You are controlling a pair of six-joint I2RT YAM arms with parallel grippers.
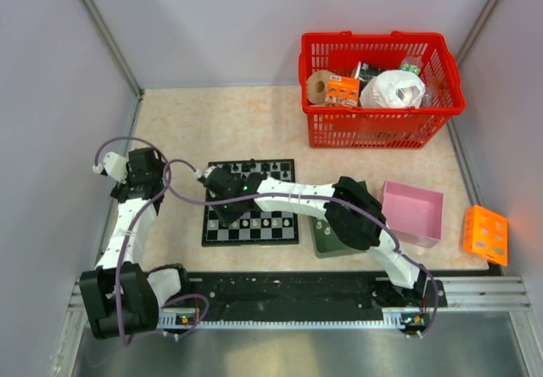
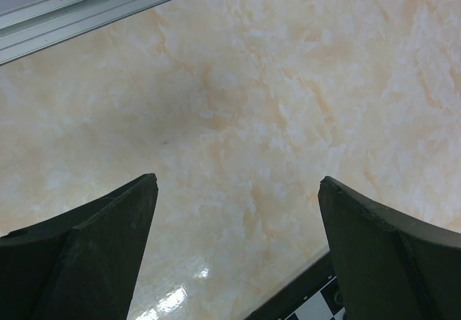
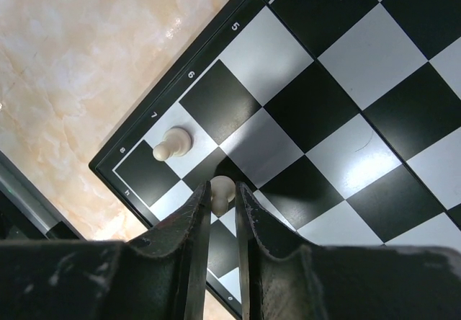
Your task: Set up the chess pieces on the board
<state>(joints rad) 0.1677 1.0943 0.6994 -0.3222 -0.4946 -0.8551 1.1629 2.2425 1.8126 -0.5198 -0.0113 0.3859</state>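
Top view: see right gripper [image 1: 227, 200] down over the left part of the board [image 1: 291, 239], with right arm [image 1: 305, 194] laid straight across the squares. Chess pieces [image 1: 259, 170] lined along the far edge, whitish ones in the near rows. Dark green tray [image 1: 321, 243] partly covered by that arm, a few whitish pieces visible in it, and no clean reach into it. Pink box [image 1: 413, 216], orange box [image 1: 484, 234] and red basket [image 1: 382, 131] well apart from the board, out of play. Left arm [image 1: 127, 224] folded off to the board's left.

Left wrist: left gripper [image 2: 238, 183] spread wide, nothing between, only bare table [image 2: 252, 104] below. Board corner just peeking in at the bottom edge. Not in the way.

Right wrist: jaws set narrow around a whitish pawn [image 3: 220, 186] near the board's corner, roughly over the dark square one in from the edge. Cannot tell whether the pads pinch it or stand just off it. Second whitish pawn [image 3: 171, 145] just beside, on the light square by the 7 mark.

Risks, as a guess:
- Could tip the pawn if one pad sticks or drags on release.
- Could leave it straddling a line if set off-centre.
- Could clip the neighbour pawn if pulled out sideways rather than straight up.
- Could sweep near-row pieces with the forearm on retreat, given the low reach across the board.
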